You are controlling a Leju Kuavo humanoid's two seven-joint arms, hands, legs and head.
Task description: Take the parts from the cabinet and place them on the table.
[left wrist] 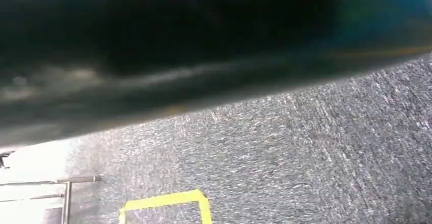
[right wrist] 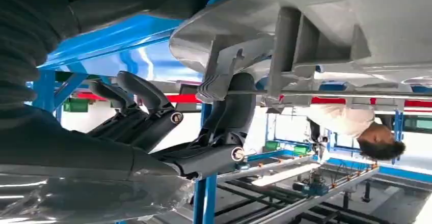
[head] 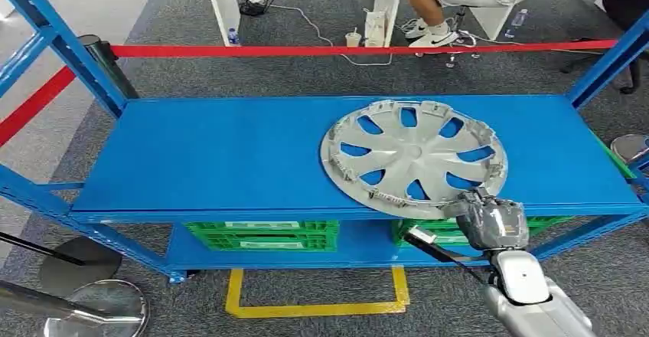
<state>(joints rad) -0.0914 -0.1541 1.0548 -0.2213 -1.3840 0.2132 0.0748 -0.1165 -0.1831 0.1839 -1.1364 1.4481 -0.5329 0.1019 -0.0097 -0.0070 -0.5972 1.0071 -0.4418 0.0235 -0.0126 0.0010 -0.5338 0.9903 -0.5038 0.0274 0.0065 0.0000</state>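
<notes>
Blue shelf rack (head: 229, 153) — top shelf carries one silver hubcap (head: 413, 157), lying flat, inner side up, toward the right half, its near edge overhanging the shelf's front lip. Green crates (head: 260, 235) sit on the lower shelf, below and to the left of the fingers. A red barrier tape (head: 321, 50) runs behind the rack, well beyond the fingers. Right hand (head: 490, 218) is at the hubcap's near rim. In the right wrist view one dark finger (right wrist: 237, 109) reaches up against the rim clips, the other fingers (right wrist: 137, 89) curled and apart from it — whether the rim is actually grasped cannot be told. Yellow floor marking (head: 314, 306) lies below the rack.
</notes>
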